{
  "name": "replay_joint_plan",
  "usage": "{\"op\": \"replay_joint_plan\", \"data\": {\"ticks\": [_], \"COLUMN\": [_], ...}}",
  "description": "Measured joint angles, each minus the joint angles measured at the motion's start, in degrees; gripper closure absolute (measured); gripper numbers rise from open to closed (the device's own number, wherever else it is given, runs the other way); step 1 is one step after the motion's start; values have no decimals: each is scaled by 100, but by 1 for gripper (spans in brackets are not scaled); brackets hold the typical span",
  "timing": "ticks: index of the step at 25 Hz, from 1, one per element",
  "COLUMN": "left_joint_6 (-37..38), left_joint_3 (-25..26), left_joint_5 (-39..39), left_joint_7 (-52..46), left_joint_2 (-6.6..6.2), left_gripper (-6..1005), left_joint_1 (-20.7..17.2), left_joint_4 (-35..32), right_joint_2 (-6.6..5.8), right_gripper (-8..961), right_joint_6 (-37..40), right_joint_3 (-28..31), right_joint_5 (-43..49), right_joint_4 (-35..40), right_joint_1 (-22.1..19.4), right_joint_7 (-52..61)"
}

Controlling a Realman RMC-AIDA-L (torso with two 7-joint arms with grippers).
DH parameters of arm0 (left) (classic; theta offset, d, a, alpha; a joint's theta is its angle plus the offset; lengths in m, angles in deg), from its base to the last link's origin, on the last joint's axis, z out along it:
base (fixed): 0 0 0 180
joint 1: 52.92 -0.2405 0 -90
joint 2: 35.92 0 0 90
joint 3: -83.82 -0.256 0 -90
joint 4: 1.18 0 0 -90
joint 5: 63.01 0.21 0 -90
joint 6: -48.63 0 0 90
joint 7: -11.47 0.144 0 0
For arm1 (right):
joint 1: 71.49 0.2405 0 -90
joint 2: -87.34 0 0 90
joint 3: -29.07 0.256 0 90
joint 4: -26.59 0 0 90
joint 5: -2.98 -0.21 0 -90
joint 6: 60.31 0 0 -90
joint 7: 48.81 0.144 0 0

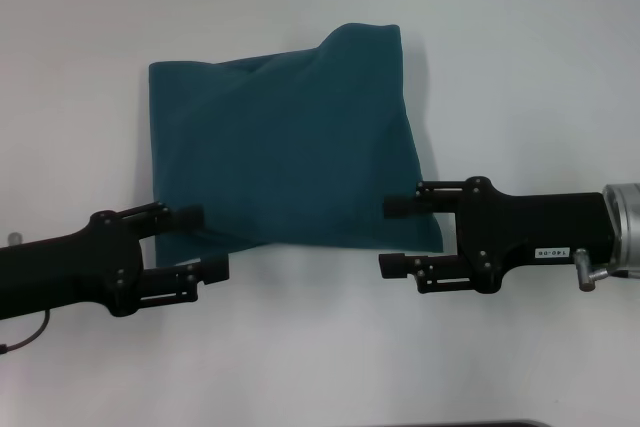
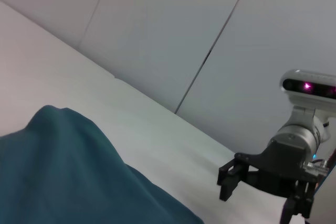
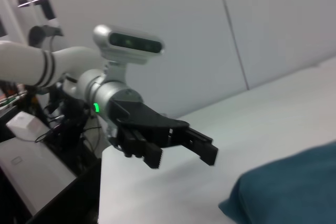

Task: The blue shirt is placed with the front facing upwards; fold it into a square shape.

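Observation:
The blue shirt [image 1: 285, 147] lies folded into a rough rectangle on the white table [image 1: 520, 67], plain teal side up, with its far right corner bunched up. My left gripper [image 1: 203, 243] is open at the shirt's near left corner, one finger over the cloth edge and nothing held. At the near right corner my right gripper [image 1: 393, 235] is open too, its far finger over the cloth. The left wrist view shows the shirt [image 2: 68, 171] and the right gripper [image 2: 224, 182]. The right wrist view shows the left gripper [image 3: 181, 156] and the shirt [image 3: 294, 187].
Bare white tabletop [image 1: 320, 357] surrounds the shirt. A pale panelled wall [image 2: 173, 30] rises behind the table. Beyond the table's left edge, a desk with a small white box [image 3: 26, 125] and cables shows in the right wrist view.

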Motion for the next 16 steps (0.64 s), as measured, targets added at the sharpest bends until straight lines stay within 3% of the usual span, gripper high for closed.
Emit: {"op": "replay_joint_plan", "data": {"ticks": [16], "left_joint_6": [9], "left_joint_3": [8], "left_joint_5": [26], "left_joint_7": [-91], "left_joint_2": [-1], "left_gripper": [169], "left_joint_1": [96], "left_joint_4": [53], "right_joint_2": [-21], "right_gripper": [206], "right_joint_6": [-61], "right_joint_3": [51], "right_joint_5": [6], "right_joint_4": [0], "right_joint_1": [-190], "right_joint_7": [177]}}
